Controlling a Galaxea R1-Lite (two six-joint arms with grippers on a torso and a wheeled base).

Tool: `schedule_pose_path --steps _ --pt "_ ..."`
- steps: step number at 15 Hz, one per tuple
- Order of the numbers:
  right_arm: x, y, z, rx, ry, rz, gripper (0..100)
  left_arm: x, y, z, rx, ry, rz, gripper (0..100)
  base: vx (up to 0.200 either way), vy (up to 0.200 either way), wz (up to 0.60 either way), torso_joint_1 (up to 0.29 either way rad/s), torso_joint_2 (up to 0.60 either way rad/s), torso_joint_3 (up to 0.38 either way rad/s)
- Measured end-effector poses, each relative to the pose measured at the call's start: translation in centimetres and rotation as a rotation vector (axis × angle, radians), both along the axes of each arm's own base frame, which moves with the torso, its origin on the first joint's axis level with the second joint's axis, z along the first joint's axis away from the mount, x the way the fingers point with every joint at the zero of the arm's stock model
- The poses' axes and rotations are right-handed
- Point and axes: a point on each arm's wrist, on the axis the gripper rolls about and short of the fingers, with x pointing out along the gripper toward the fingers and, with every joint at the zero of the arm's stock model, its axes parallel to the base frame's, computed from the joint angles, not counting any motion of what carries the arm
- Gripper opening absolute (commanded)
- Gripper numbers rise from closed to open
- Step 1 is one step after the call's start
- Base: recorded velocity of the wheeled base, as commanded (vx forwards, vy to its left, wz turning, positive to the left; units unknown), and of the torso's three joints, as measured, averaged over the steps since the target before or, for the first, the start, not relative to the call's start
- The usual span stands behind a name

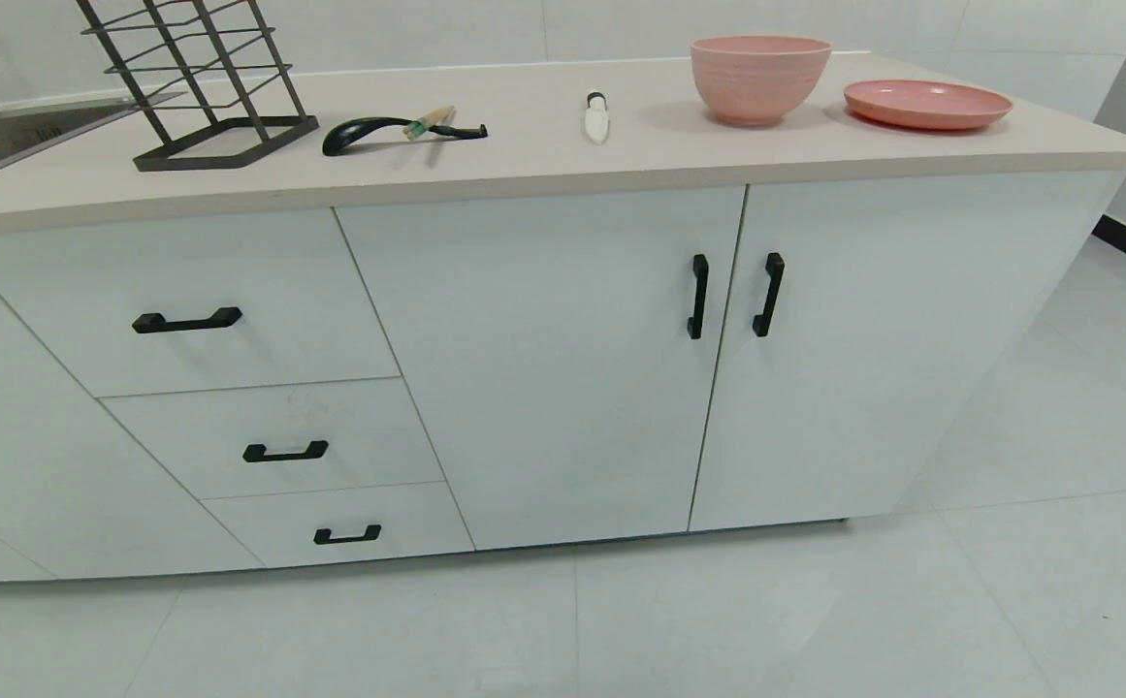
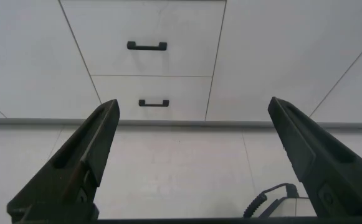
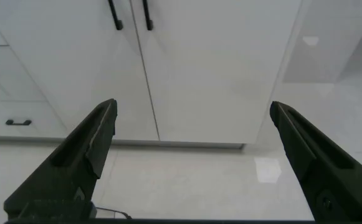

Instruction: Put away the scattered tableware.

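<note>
On the beige countertop (image 1: 543, 165) stand a pink bowl (image 1: 759, 78) and, to its right, a pink plate (image 1: 926, 104). A small white utensil (image 1: 597, 116) lies left of the bowl. Further left a black ladle (image 1: 369, 132) lies with a wooden-handled brush (image 1: 430, 122) across it. A black wire rack (image 1: 209, 87) stands at the counter's left. My left gripper (image 2: 193, 112) is open, low before the lower drawers (image 2: 149, 93). My right gripper (image 3: 193, 112) is open too, held low facing the cabinet doors (image 3: 187, 68).
A steel sink (image 1: 0, 136) with a tap is set in the counter's far left. The white cabinet has three drawers (image 1: 281, 436) on the left and two doors (image 1: 727, 359) with black handles, all closed. Pale tiled floor (image 1: 621, 630) lies in front.
</note>
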Motion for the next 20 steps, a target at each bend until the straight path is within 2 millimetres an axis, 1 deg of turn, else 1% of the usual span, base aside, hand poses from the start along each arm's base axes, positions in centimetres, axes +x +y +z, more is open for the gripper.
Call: schedule_pose_path --steps 2,5,12,14,16,19,20 --pt "1.5 0.1 1.5 -0.033 0.013 0.049 100 0.0 0.0 0.0 0.000 0.000 0.000 100 0.000 0.000 0.00 0.000 0.00 0.000" --pt "4.6 0.3 3.2 -0.073 -0.018 0.101 100 0.0 0.0 0.0 -0.001 0.000 -0.001 100 0.000 0.000 0.00 0.000 0.00 0.000" --pt "11.0 0.5 3.6 -0.125 -0.042 0.166 100 0.0 0.0 0.0 0.000 0.000 0.000 100 0.000 0.000 0.00 0.000 0.00 0.000" --pt "13.3 0.4 3.7 -0.154 -0.052 0.213 100 0.0 0.0 0.0 -0.001 0.000 0.000 100 0.000 0.000 0.00 0.000 0.00 0.000" --pt "15.1 0.1 3.8 -0.180 -0.051 0.238 100 0.0 0.0 0.0 -0.003 0.000 -0.001 100 0.000 0.000 0.00 0.000 0.00 0.000" --pt "16.6 -0.1 4.3 -0.184 -0.041 0.228 100 0.0 -0.1 0.2 0.001 -0.017 -0.033 100 0.000 0.000 0.00 0.000 0.00 0.000" --pt "16.9 -0.2 4.3 -0.187 -0.038 0.227 100 -0.1 -0.1 1.0 0.006 -0.101 -0.059 100 0.000 0.000 0.00 0.000 0.00 0.000"
